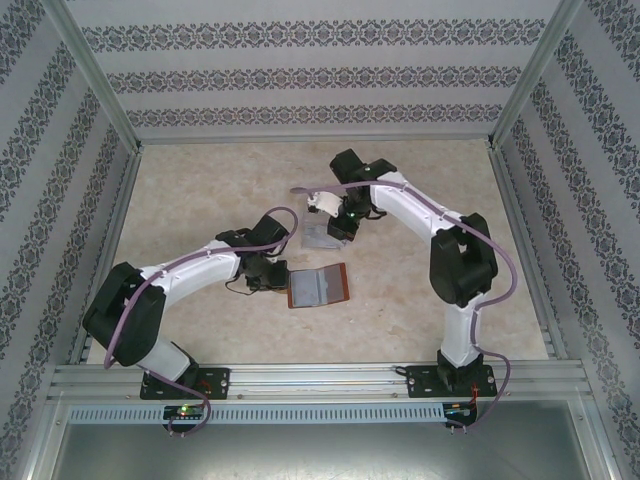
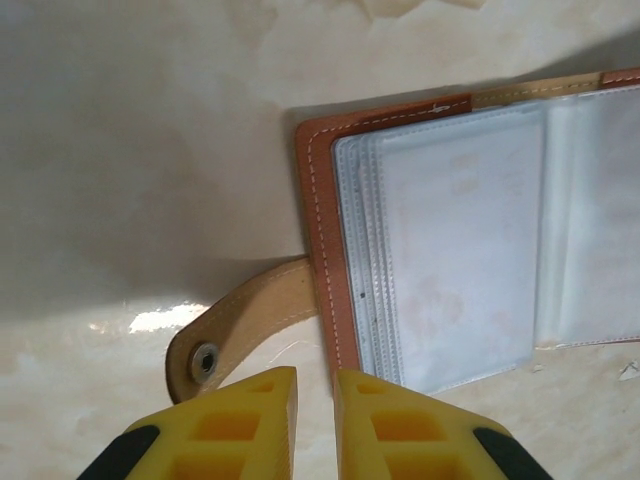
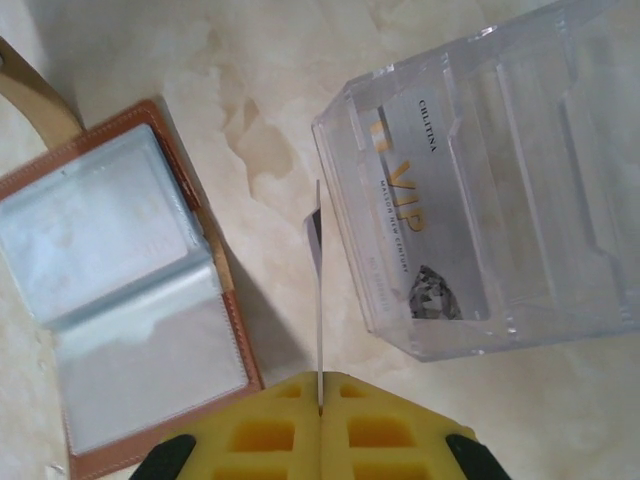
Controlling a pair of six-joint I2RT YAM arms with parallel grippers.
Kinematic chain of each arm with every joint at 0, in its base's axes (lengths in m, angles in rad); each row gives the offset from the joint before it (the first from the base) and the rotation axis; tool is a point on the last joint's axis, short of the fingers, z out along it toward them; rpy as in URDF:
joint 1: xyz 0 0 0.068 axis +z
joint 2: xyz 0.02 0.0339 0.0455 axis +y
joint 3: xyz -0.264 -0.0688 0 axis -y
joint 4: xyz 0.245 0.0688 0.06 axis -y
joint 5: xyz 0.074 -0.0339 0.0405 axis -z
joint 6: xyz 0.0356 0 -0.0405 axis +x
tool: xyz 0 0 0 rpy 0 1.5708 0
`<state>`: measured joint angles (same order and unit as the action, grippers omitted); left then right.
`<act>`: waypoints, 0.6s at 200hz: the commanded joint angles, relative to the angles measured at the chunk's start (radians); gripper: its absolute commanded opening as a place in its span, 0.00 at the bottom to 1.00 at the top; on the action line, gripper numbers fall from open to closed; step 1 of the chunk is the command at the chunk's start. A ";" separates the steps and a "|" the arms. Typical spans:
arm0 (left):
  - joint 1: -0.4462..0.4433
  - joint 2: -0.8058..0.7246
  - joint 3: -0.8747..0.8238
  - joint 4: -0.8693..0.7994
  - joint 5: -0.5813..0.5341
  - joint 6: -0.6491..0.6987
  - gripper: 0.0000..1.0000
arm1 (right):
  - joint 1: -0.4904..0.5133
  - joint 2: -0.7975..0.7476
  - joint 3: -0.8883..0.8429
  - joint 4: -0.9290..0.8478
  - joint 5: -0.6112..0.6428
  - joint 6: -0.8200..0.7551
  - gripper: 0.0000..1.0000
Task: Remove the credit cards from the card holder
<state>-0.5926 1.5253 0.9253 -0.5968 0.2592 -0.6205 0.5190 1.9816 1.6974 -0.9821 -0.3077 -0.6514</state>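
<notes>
- Left claw, bottom centre of its wrist view: its two fingers stand a narrow gap apart with nothing between them.
- One card holder lies open on the bench, centre-right, its strap tab just beyond those fingertips.
- Right claw, bottom centre, is clamped on one credit card seen edge-on.
- One clear tray, upper right, holds a second card, marked VIP.

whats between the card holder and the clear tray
A credit card held edge-on in the right gripper, over bare tabletop, seen in the right wrist view.
</notes>
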 commanded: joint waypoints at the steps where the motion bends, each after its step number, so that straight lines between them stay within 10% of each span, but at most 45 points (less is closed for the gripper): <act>1: 0.013 -0.032 -0.019 -0.026 -0.023 -0.015 0.17 | -0.005 0.055 0.114 -0.112 0.052 -0.120 0.06; 120: 0.024 -0.059 -0.031 -0.037 -0.026 -0.019 0.18 | 0.023 0.323 0.530 -0.315 0.084 -0.227 0.06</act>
<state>-0.5800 1.4918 0.9024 -0.6025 0.2489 -0.6289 0.5285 2.2642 2.1628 -1.2167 -0.2249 -0.8391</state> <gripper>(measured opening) 0.179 0.061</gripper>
